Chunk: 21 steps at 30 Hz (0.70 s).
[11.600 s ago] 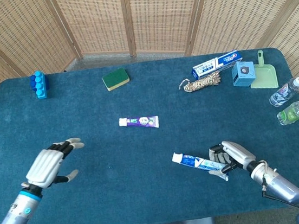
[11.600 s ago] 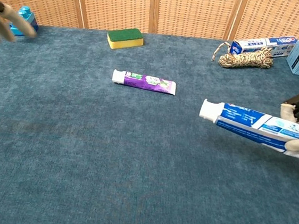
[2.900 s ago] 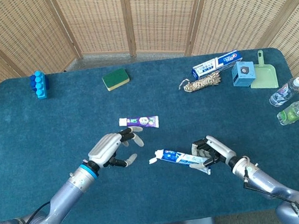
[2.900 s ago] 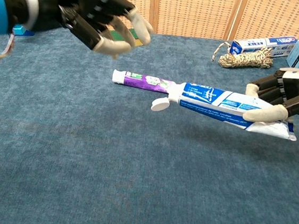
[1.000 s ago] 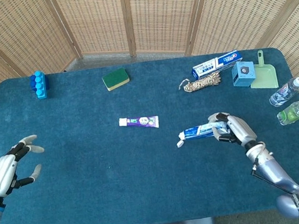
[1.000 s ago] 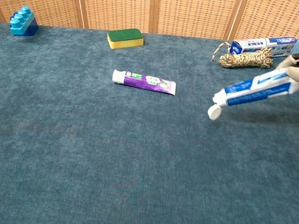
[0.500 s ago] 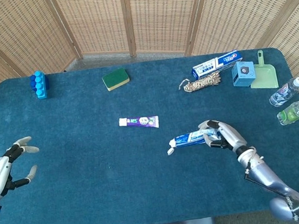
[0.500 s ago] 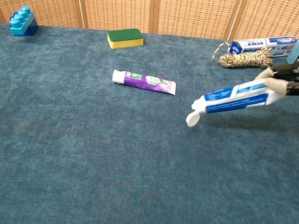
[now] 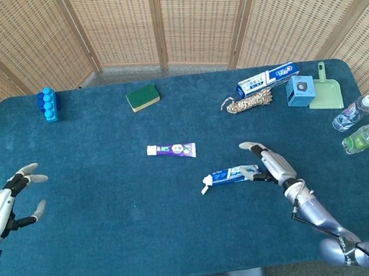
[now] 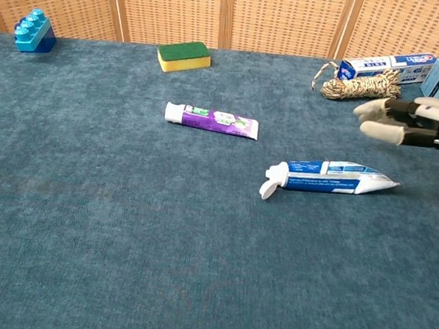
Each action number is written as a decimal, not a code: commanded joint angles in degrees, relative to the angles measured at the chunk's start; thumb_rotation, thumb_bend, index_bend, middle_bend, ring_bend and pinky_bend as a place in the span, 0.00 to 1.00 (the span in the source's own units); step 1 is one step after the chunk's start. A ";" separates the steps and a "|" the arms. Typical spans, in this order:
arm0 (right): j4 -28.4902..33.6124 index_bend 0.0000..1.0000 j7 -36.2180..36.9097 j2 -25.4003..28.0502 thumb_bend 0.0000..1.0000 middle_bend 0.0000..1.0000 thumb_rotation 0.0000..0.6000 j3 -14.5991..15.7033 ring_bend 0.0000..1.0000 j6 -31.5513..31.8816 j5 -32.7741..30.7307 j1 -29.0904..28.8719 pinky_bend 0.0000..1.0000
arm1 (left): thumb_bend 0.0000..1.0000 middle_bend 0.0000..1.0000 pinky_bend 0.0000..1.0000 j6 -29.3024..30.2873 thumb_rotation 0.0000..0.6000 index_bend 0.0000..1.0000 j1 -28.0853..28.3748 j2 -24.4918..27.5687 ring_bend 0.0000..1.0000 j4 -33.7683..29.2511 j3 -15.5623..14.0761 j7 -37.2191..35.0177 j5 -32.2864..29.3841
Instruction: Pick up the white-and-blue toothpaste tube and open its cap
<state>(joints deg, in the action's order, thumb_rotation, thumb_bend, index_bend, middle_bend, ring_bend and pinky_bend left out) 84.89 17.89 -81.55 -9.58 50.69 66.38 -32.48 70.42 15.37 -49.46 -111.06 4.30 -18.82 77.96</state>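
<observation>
Chest view: two toothpaste tubes [image 10: 328, 177].

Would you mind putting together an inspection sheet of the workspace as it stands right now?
Surface: table with dark blue cloth cover.
Job's things: white-and-blue toothpaste tube lies flat on the cloth, flip cap hanging open.
Clutter: purple toothpaste tube, green sponge, blue block, rope bundle, toothpaste box, blue box, green dustpan, two bottles at the right edge.
Hands: right hand open above the tube's tail, holding nothing; left hand open at the table's left edge.
Cables: thin cable along the right forearm.
Surroundings: woven screen behind the table.
</observation>
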 commanded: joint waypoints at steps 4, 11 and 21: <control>2.24 0.04 -2.01 2.76 0.30 0.07 0.34 -0.21 0.00 3.68 0.18 2.30 0.11 | 0.39 0.12 0.24 0.32 1.00 0.24 -0.18 -0.27 0.12 0.19 0.22 1.19 -0.27; 4.84 0.09 -5.39 6.42 0.36 0.08 0.46 0.15 0.00 10.78 0.63 6.64 0.12 | 0.39 0.12 0.19 5.07 1.00 0.25 -2.79 -2.56 0.11 1.24 -0.94 7.97 1.03; 5.94 0.22 -19.43 8.06 0.39 0.15 0.95 3.42 0.02 24.71 5.85 13.15 0.13 | 0.39 0.13 0.19 11.35 1.00 0.26 -7.82 -8.01 0.11 5.35 -3.81 13.90 3.33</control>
<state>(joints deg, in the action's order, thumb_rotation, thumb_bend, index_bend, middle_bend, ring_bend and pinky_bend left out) 90.17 3.72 -74.02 -7.62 70.98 70.20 -21.68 80.64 8.48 -56.39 -106.71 1.05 -6.14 80.95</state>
